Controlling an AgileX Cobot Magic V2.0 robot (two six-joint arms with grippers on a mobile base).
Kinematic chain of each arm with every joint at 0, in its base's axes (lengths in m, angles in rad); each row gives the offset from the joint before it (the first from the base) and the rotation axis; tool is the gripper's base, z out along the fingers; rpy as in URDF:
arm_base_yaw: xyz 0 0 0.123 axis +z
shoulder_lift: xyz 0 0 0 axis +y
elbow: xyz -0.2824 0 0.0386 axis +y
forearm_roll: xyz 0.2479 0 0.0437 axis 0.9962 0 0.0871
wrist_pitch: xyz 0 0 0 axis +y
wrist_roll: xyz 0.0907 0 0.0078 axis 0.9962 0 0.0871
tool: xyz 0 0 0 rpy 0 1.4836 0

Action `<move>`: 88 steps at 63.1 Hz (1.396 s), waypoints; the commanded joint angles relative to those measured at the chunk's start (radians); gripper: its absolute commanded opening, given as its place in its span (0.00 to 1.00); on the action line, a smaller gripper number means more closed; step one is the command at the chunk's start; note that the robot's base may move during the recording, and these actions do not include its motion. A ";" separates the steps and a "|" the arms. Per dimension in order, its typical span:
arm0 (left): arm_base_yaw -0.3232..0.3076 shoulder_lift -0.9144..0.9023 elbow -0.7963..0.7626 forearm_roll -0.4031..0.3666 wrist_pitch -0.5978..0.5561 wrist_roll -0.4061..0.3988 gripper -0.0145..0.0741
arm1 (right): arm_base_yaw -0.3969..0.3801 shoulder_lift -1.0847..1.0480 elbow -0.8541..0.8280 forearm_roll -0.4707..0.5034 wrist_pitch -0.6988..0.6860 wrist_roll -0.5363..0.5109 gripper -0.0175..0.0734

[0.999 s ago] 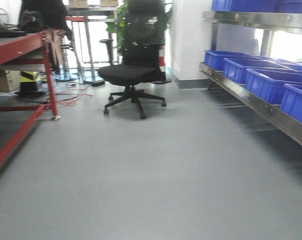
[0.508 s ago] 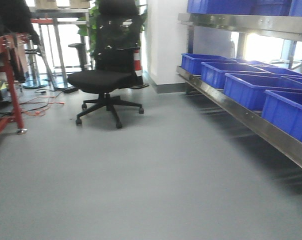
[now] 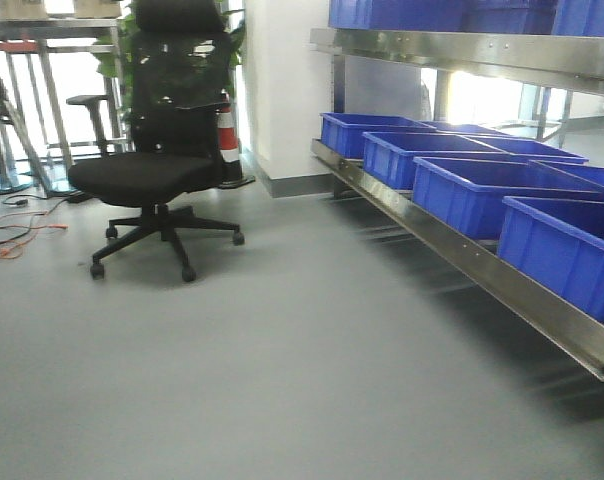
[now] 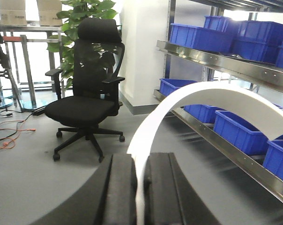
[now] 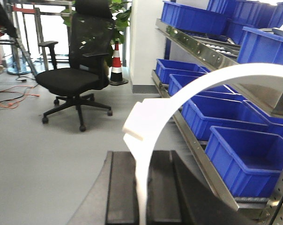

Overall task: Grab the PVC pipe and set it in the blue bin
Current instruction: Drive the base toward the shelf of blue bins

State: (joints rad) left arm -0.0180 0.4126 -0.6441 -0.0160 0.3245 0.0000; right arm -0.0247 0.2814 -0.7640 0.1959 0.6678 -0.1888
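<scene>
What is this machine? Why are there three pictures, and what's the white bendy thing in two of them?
It's a robot on wheels with two arms. You never see the whole robot, because the cameras sit on it.

The front picture looks ahead across a grey floor. It shows a black chair, a striped cone behind it, and blue bins lined up on a steel shelf.

The other two pictures come from cameras on its wrists. The black blocks at the bottom are its pinching hands, the left gripper and the right gripper. The left one is closed on a curved white piece. The right one holds a white piece too. These are most likely the plastic pipe that should go into a bin.
</scene>
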 commanded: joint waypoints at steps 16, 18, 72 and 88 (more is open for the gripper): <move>-0.004 -0.006 -0.002 -0.002 -0.034 0.000 0.04 | -0.001 -0.003 0.002 -0.006 -0.026 -0.004 0.02; -0.004 -0.006 -0.002 -0.002 -0.034 0.000 0.04 | -0.001 -0.003 0.002 -0.006 -0.026 -0.004 0.02; -0.004 -0.006 -0.002 -0.002 -0.034 0.000 0.04 | -0.001 -0.003 0.002 -0.006 -0.026 -0.004 0.02; -0.004 -0.006 -0.002 -0.002 -0.034 0.000 0.04 | -0.001 -0.003 0.002 -0.006 -0.026 -0.004 0.02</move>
State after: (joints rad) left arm -0.0180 0.4126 -0.6441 -0.0160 0.3245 0.0000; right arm -0.0247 0.2814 -0.7640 0.1959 0.6678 -0.1888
